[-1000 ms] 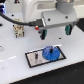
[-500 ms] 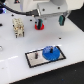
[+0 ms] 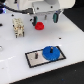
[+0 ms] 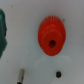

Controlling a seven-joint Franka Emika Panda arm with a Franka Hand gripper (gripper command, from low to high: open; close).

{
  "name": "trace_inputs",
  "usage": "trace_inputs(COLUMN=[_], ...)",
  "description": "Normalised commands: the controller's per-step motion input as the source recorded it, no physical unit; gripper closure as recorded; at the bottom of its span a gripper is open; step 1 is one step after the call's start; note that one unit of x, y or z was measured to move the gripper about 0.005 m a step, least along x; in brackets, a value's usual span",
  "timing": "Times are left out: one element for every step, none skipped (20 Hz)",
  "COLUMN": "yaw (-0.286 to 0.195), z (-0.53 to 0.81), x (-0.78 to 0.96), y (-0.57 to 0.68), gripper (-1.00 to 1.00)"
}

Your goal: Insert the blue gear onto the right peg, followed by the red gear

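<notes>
The blue gear (image 3: 49,52) lies flat on the grey, black-bordered plate (image 3: 34,60), around the right peg (image 3: 50,48), whose dark tip shows at its centre. The red gear (image 3: 39,24) rests on the white table farther back, apart from the plate. In the wrist view the red gear (image 4: 51,38) fills the middle, hub hole facing up. My gripper (image 3: 40,18) hangs just above the red gear under the white arm. Its fingers are open.
A shorter pin (image 3: 36,54) stands on the plate to the exterior view's left of the blue gear. A white and tan block (image 3: 19,28) sits at the exterior view's left. The green at the arm is my gripper's finger pad.
The arm has lifted away from the blue gear, which stays on the plate, and has moved back to hang over the red gear.
</notes>
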Motion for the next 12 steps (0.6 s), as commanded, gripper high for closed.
trace_inputs(yaw=[0.0, 0.0, 0.0, 0.0, 0.0, 0.0, 0.0, 0.0, 0.0, 0.0, 0.0, 0.0], z=[-0.32, -0.2, -0.31, -0.33, -0.32, -0.32, -0.34, -0.35, -0.37, -0.33, -0.32, -0.33], x=[-0.5, -0.37, -0.42, -0.39, -0.4, -0.37, -0.35, -0.37, -0.39, -0.37, -0.34, -0.33], y=[0.01, 0.05, 0.03, 0.0, 0.02, 0.01, 0.01, 0.02, 0.04, 0.04, 0.0, -0.02], gripper=[-1.0, -1.0, -1.0, -1.0, -1.0, -1.0, -1.0, -1.0, -1.0, -1.0, -1.0, -1.0])
